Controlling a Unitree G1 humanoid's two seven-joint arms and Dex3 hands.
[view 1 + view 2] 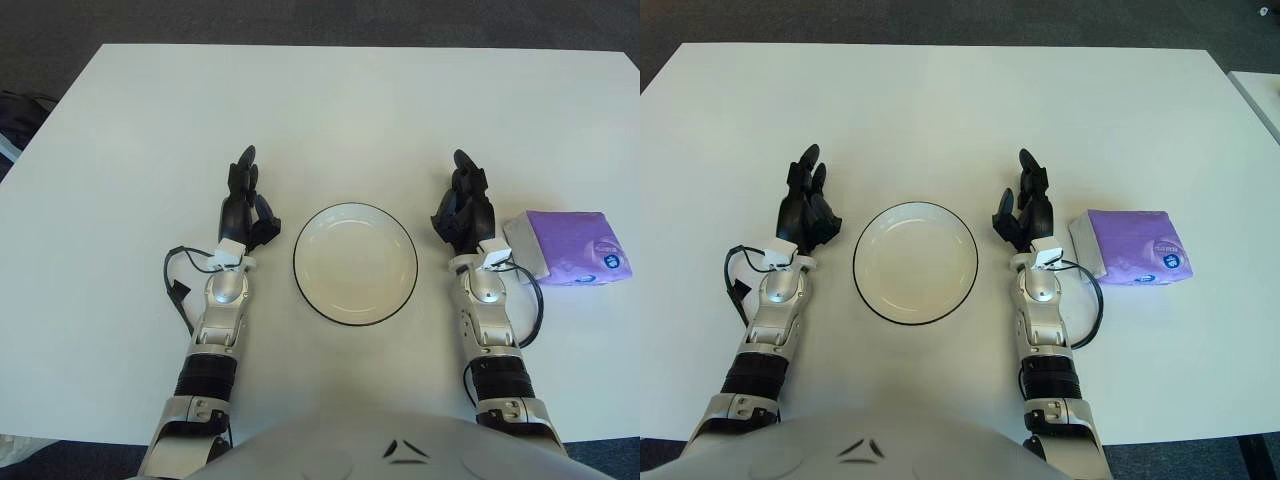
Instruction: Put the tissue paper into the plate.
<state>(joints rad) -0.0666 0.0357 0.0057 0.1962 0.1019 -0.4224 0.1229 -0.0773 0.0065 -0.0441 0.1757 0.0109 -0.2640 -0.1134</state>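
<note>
On the white surface (pixel 330 110) we flank the empty black-rimmed white round plate (pixel 355 263), left hand (pixel 245 205) and right hand (pixel 462 210) relaxed and holding nothing, the purple plastic-wrapped tissue paper pack (pixel 572 246) just beside our right, likely its easiest reach.

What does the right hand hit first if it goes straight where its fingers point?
Nothing visible: the right hand points away from the robot over bare table. The tissue pack sits off to its right.
</note>
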